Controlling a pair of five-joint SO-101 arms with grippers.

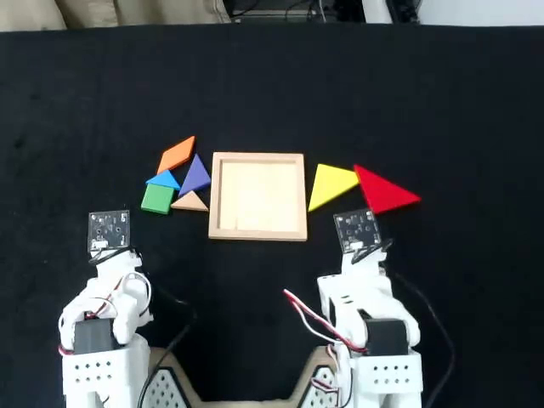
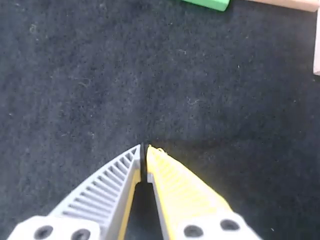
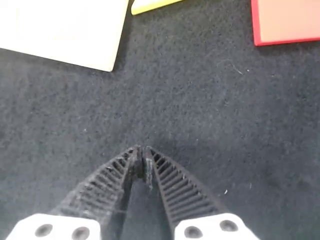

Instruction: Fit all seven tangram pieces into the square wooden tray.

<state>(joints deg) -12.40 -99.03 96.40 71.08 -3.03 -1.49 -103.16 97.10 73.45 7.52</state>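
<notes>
Tray: the square wooden tray (image 1: pixel 257 235) lies flat at mid-table, with its whole wooden floor in sight.
Pieces, 9 o'clock of tray: five sit packed close together.
- The orange parallelogram (image 1: pixel 176 154) is farthest toward 12.
- Below it are the light blue triangle (image 1: pixel 163 179) and the purple triangle (image 1: pixel 195 175).
- The green square (image 1: pixel 156 199) and the tan triangle (image 1: pixel 189 201) are nearest the arms, and the tan one is just beside the rim.
Pieces, 3 o'clock of tray: the yellow triangle (image 1: pixel 329 184) is just beside the rim. The red triangle (image 1: pixel 382 191) is on its outer side, and the two meet at a corner.
Left gripper (image 2: pixel 144 148): it is clenched on nothing, tips together, low over the black cloth (image 1: pixel 272 85) at 7 o'clock of the tray. The green square is ahead of it.
Right gripper (image 3: pixel 141 148): it is clenched on nothing, at 5 o'clock of the tray. A tray corner and the yellow and red edges are ahead of it.
</notes>
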